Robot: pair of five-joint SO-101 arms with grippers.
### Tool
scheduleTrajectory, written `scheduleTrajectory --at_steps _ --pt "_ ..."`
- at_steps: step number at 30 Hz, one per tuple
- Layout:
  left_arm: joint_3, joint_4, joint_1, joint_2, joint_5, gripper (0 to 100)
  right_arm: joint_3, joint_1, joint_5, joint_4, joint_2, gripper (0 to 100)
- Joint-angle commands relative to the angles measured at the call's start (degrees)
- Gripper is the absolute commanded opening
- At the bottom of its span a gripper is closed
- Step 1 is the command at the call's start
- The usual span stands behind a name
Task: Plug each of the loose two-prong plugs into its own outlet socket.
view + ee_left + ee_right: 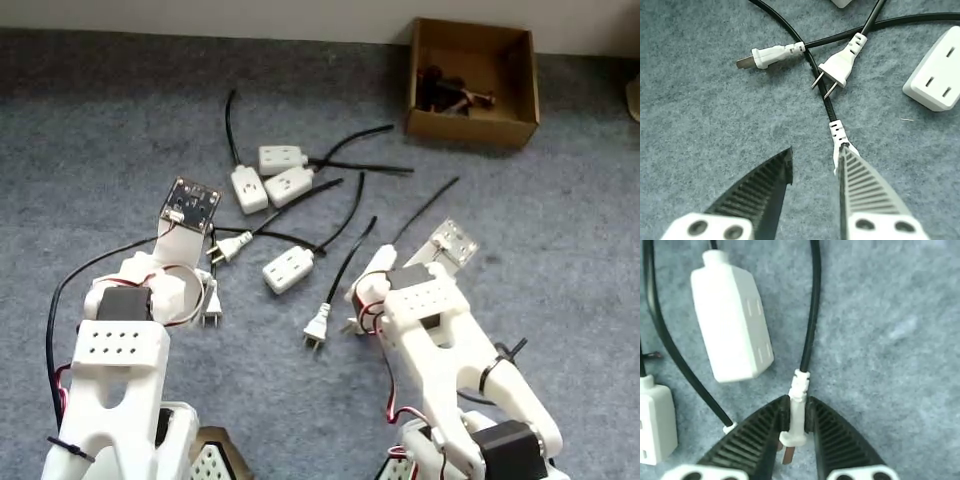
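Grey carpet (100, 130) carries the scatter of plugs and sockets, with both arms low over it. On the robot's right, the right gripper (797, 401) is closed on a plug (798, 424), one finger on either side of its body, probably so it cannot twist when moved. The plug's long axis runs along the gripper's own line. Its cord (812, 315) leads away ahead of the fingertips, while the prongs point back toward the wrist. That looks the wrong way round for insertion, so I judge this grip serves to drag or turn the plug first, not to push it home. Ahead of the fingertips and off to one side lies the socket (732, 322), near the plug but apart from it, with its slots showing and its length roughly parallel to the cord.

The left gripper (815, 150) stands open over the carpet, jaws spread, holding nothing. A second plug (841, 140) lies right at the tip of the pale finger (867, 190) and is partly hidden under it, with its cord running away ahead. It is likely the next thing to be straddled. Its prongs face back toward the robot
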Motion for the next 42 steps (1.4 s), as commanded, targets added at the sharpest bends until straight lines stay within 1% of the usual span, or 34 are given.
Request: scheduleTrajectory --at_steps 1,7,11,22,28,31,39,42 --pt "-0.57 -0.88 -0.84 -1.19 0.70 14 -0.31 2.07 -0.70 -1.19 -0.40 4.8" --pt "-0.57 -0.88 -0.84 -1.19 0.70 14 -0.13 2.07 -0.18 -1.10 -0.31 4.9" --pt "-0.57 -0.88 -0.84 -1.19 0.70 14 1.01 1.89 5.01 -1.19 -0.31 4.9" --pt "-0.57 -0.88 -0.84 -1.19 0.70 14 1.54 1.89 5.54 -2.95 -0.31 5.0" --pt "-0.57 -0.88 -0.84 -1.19 0.70 14 1.54 1.89 12.84 -2.86 -0.40 5.0" --pt "-0.57 -0.88 -0.84 -1.19 0.70 14 1.54 1.98 13.80 -2.68 -0.40 5.0" --pt "-0.66 -0.88 -0.84 -1.19 0.70 14 0.75 2.07 13.89 6.29 -0.92 5.1" --pt "-0.66 -0.88 -0.84 -1.19 0.70 14 0.75 2.07 13.54 6.90 -0.92 10.8"
